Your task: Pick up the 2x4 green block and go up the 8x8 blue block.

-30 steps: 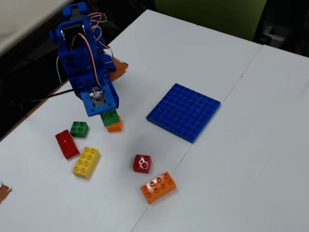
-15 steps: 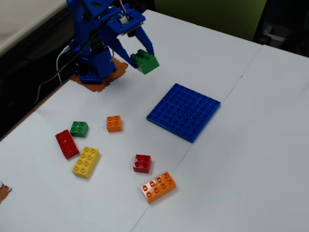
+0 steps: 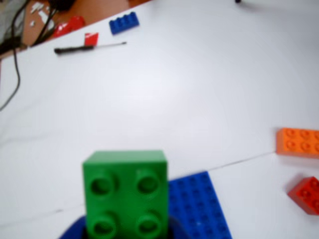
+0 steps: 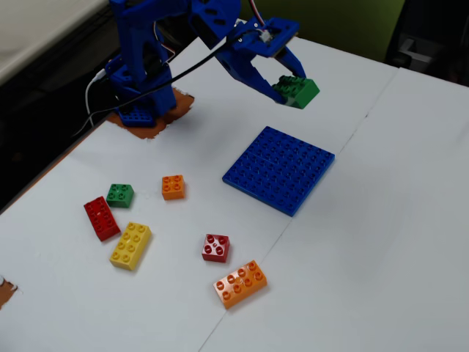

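My blue gripper [image 4: 287,82] is shut on the 2x4 green block [image 4: 297,90] and holds it in the air, just beyond the far edge of the 8x8 blue block [image 4: 279,169], which lies flat on the white table. In the wrist view the green block [image 3: 125,191] fills the bottom centre, its studs toward the camera and its lower end cut off by the frame. The blue fingers [image 3: 75,231] show at its sides. A corner of the blue plate [image 3: 199,206] lies below and to the right of it.
In the fixed view, loose bricks lie left of and in front of the plate: small green [image 4: 119,194], red [image 4: 100,218], yellow [image 4: 131,245], small orange [image 4: 173,186], small red [image 4: 215,248], long orange [image 4: 240,283]. The arm base [image 4: 139,88] stands at the back left. The wrist view shows a blue brick [image 3: 123,22] and a screwdriver [image 3: 88,48] far off.
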Action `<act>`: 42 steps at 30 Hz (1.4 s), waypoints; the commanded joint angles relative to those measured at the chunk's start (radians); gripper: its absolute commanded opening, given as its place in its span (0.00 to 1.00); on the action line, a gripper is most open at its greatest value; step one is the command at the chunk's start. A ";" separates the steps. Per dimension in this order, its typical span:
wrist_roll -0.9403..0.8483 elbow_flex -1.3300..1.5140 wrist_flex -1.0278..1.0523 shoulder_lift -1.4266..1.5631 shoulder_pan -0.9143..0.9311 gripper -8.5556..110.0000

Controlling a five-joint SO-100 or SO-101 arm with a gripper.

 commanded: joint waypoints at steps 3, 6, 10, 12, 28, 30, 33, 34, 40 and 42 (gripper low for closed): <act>-0.152 0.170 -0.032 0.044 -0.003 0.07; -0.196 0.212 -0.015 0.038 0.009 0.07; -0.198 0.238 -0.009 0.020 0.011 0.07; -0.192 0.236 0.014 0.018 0.014 0.07; -0.242 0.041 0.181 -0.121 0.048 0.07; -0.242 0.041 0.181 -0.121 0.049 0.07; -0.242 0.041 0.173 -0.126 0.049 0.07; -0.242 0.041 0.169 -0.126 0.049 0.07; -0.241 0.041 0.135 -0.129 0.049 0.07; -0.241 0.041 0.129 -0.132 0.049 0.07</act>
